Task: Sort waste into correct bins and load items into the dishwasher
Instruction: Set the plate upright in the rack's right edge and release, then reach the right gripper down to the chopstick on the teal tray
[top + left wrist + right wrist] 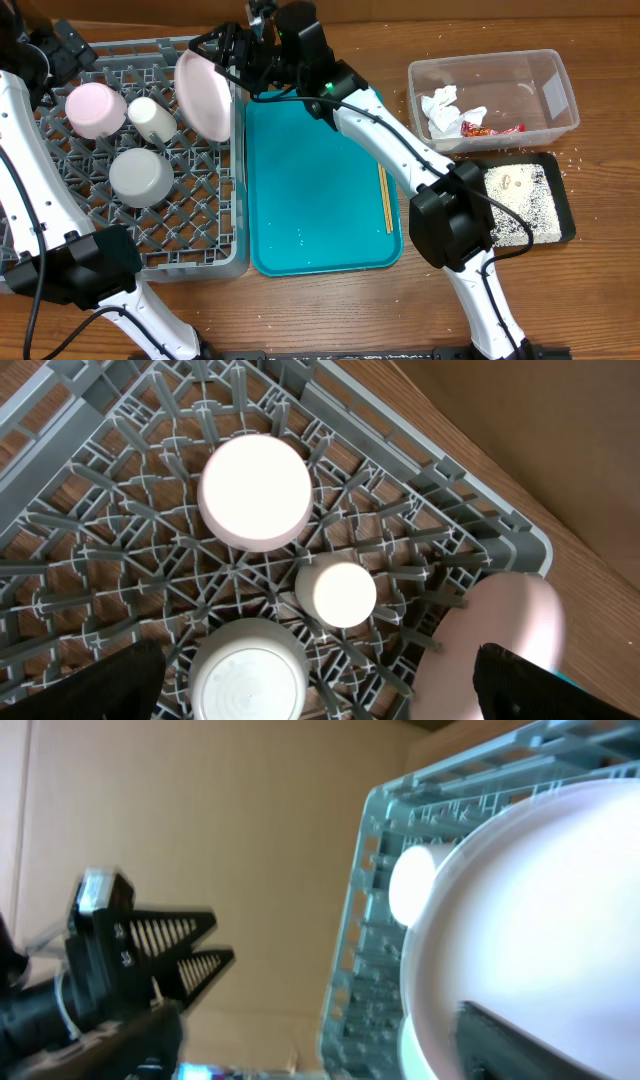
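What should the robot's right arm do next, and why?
Probably back the right gripper away from the large pink plate. The plate already stands on edge in the dish rack and the gripper looks open, while the chopsticks lie unloaded on the teal tray.

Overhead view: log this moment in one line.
rack: pink dish, cup, bowl, plate in | chopsticks: teal tray | left gripper: open over rack | right gripper: open by plate

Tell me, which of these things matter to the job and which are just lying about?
Job: dish rack, plate, pink dish, cup, grey bowl, chopsticks, clear tub, tissue, red wrapper, black tray, rice scraps.
Lying about: teal tray, which only holds the chopsticks.
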Motion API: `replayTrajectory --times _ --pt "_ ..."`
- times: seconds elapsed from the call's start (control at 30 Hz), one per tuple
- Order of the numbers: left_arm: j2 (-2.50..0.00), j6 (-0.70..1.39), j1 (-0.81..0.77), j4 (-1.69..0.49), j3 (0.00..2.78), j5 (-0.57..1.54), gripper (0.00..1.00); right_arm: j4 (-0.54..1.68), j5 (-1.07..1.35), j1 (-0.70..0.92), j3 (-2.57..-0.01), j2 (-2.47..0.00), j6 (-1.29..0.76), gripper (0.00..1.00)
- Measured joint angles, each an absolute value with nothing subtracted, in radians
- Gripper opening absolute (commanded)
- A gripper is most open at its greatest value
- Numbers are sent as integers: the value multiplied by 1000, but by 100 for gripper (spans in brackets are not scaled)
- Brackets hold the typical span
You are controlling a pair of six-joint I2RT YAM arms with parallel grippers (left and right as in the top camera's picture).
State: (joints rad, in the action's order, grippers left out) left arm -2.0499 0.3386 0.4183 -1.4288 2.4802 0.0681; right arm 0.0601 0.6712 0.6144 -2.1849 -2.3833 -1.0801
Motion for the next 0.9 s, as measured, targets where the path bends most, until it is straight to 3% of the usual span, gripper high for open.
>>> replayTrajectory --times 0.2,0.4,0.57,0.7,0.8,0.9 --pt "-2050 339 418 -1429 2480 68 100 221 720 538 -2211 -2377 -986 100" --pt "-2050 339 418 -1429 2480 68 100 678 570 379 -2239 -2299 -828 98" --pt "-2050 339 418 -1429 2480 69 100 1025 355 262 -2254 -2169 -698 71" --pt "-2050 339 418 -1429 2480 69 100 1216 259 260 -2262 -2105 -550 48" --pt "-2050 339 418 -1429 2480 69 100 1311 181 298 -2235 -2101 -485 37" --pt "-2050 339 418 -1429 2480 68 100 1331 121 346 -2151 -2103 -439 34"
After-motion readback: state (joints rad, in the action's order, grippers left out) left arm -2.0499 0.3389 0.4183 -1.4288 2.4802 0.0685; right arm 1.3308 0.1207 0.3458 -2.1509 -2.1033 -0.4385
